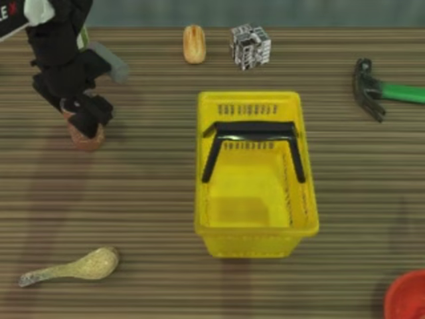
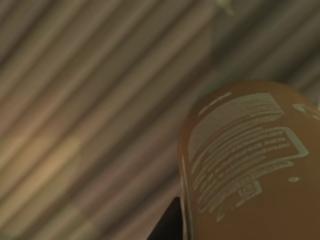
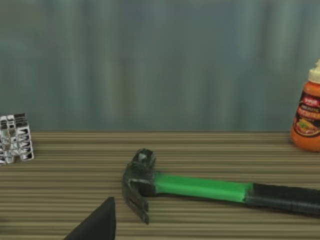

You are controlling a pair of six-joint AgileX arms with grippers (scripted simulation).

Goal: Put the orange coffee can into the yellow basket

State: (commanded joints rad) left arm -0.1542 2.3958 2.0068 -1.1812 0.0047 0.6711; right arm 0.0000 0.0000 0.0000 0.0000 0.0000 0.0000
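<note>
The orange coffee can [image 1: 85, 141] stands on the table at the left, mostly covered by my left gripper [image 1: 89, 123], which comes down on it from above. In the left wrist view the can [image 2: 250, 165] fills the lower right of the frame, pale print on its side, with one dark finger [image 2: 170, 227] pressed against its edge; the gripper is shut on it. The yellow basket [image 1: 206, 219] sits at the table's middle, to the right of the can, its black handle [image 1: 252, 127] folded across the top. My right arm is outside the top view; one dark fingertip [image 3: 102, 220] shows in its wrist view, holding nothing.
A bread roll [image 1: 194, 44] and a black-and-white cube [image 1: 250, 46] lie at the back. A green-handled hammer [image 1: 382, 92] is at the right, a spoon [image 1: 73, 266] at the front left, a red bowl [image 1: 406, 296] at the front right. An orange sauce bottle [image 3: 307, 120] stands beyond the hammer.
</note>
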